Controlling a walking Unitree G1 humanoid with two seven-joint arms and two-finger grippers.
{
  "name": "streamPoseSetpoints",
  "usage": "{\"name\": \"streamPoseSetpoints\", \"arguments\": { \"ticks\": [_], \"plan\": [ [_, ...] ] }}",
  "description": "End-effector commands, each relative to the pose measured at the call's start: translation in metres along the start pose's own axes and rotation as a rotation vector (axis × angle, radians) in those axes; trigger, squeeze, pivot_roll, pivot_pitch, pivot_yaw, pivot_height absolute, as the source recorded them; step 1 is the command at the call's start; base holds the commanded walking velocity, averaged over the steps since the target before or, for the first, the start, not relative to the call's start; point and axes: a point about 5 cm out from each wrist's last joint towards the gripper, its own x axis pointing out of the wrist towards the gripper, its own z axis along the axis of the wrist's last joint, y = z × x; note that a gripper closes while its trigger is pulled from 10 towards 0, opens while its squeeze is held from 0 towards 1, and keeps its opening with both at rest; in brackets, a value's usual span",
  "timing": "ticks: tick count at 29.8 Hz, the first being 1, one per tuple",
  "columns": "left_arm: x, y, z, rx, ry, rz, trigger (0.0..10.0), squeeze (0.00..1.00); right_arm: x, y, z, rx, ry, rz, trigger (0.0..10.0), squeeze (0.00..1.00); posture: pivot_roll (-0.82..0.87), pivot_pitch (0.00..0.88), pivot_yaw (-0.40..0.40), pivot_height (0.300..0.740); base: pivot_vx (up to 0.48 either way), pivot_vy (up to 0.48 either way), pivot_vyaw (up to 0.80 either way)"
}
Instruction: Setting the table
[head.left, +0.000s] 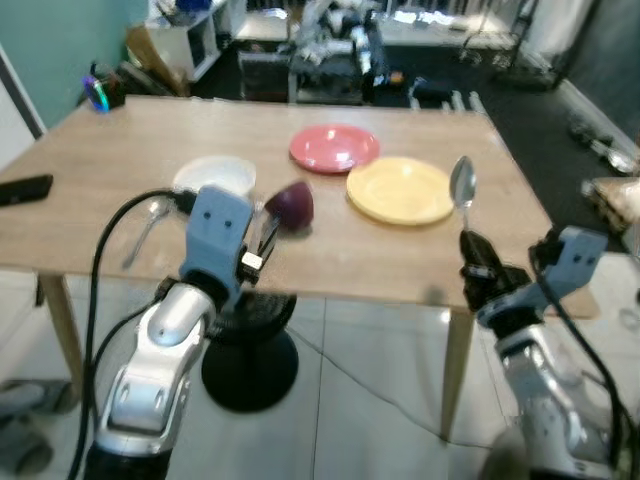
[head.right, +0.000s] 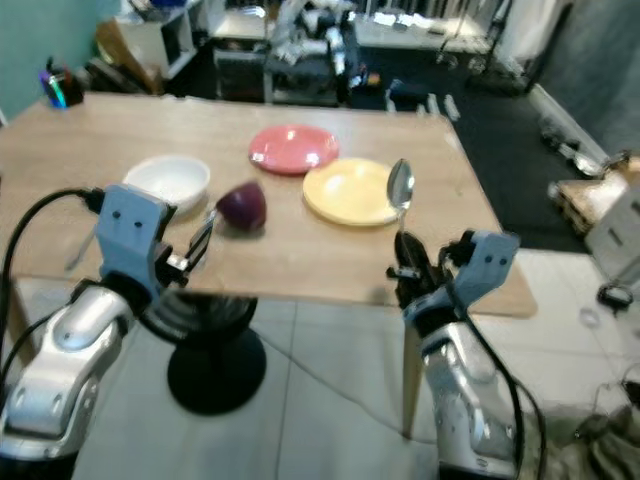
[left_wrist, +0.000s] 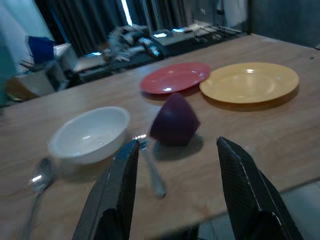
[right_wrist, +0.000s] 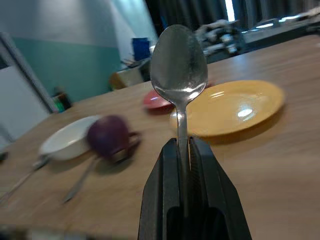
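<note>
My right gripper (head.left: 472, 262) is shut on a silver spoon (head.left: 462, 184) and holds it upright near the table's front right edge, bowl end up (right_wrist: 179, 62). Just beyond it lies a yellow plate (head.left: 400, 190), with a red plate (head.left: 334, 147) behind that. My left gripper (head.left: 262, 238) stands open at the front edge, close to a purple mug (head.left: 292, 204) lying tipped. A white bowl (head.left: 215, 177) sits to the left of it. Another spoon (head.left: 145, 229) lies left of the white bowl, and a further utensil (left_wrist: 151, 171) lies between the bowl and the mug.
The wooden table (head.left: 120, 140) carries a black phone (head.left: 24, 189) at its left edge and a small shiny object (head.left: 98, 92) at the far left corner. A black fan on a round base (head.left: 250, 365) stands under the table. Clutter and shelving fill the room behind.
</note>
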Motion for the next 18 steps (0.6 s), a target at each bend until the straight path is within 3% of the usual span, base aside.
{"name": "streamPoseSetpoints", "arguments": {
  "ticks": [1, 4, 9, 18],
  "plan": [
    [-0.0002, 0.0000, -0.0007, -0.007, 0.002, 0.000, 10.0, 0.00, 0.0005, 0.0012, -0.0002, -0.008, 0.002, 0.005, 10.0, 0.00, -0.04, 0.000, 0.089, 0.740, -0.405, 0.000, 0.00],
    [0.0002, -0.0004, -0.0009, -0.008, 0.000, -0.002, 10.0, 0.00, 0.0007, 0.0010, -0.0005, -0.011, 0.003, 0.007, 10.0, 0.00, -0.04, 0.000, 0.089, 0.740, -0.337, 0.000, 0.00],
    [0.0008, -0.0010, -0.0006, -0.010, -0.003, -0.004, 10.0, 0.00, 0.0009, 0.0012, -0.0007, -0.010, 0.005, 0.012, 10.0, 0.00, -0.04, 0.000, 0.090, 0.740, 0.000, 0.000, 0.00],
    [0.0013, -0.0020, -0.0008, -0.012, -0.003, -0.014, 10.0, 0.00, 0.0005, 0.0007, -0.0014, 0.001, 0.011, 0.009, 10.0, 0.00, -0.04, 0.000, 0.093, 0.740, 0.000, 0.000, -0.76]
  ]
}}
